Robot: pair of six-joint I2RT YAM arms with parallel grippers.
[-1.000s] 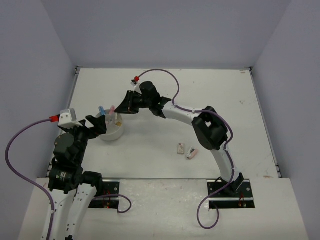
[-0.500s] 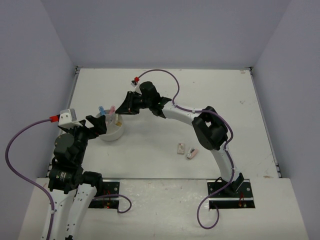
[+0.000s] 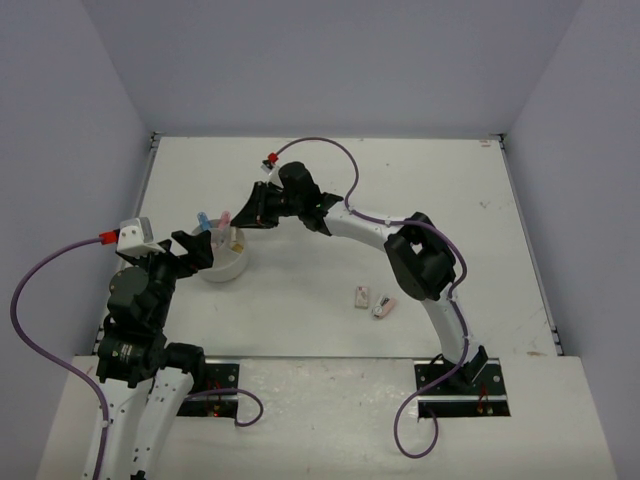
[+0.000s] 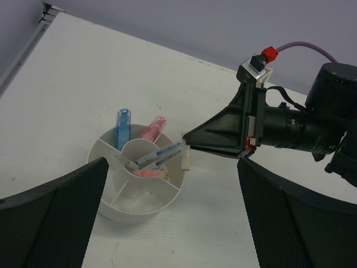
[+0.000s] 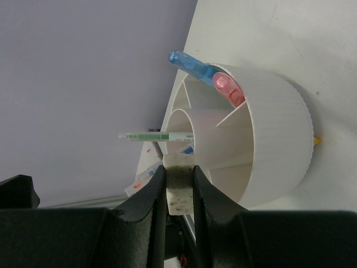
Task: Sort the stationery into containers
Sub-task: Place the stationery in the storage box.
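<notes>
Eraser (image 5: 178,195): clamping it in R claw (image 5: 178,170), right at cup (image 5: 279,134) rim. Prob. needing moving over free compartment, clear of pens (image 4: 159,156), before dropping. Hanging L claw (image 4: 172,167) wide apart, empty.

White table (image 3: 420,180) w/ lavender walls (image 3: 330,60)

black-and-white arms (image 3: 445,322), purple cables (image 3: 320,140)

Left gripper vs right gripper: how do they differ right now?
The left gripper is wide open; the right gripper is shut. The left gripper holds nothing; the right gripper pinches a white eraser at the rim of the white holder. Both sit close to that holder.
</notes>
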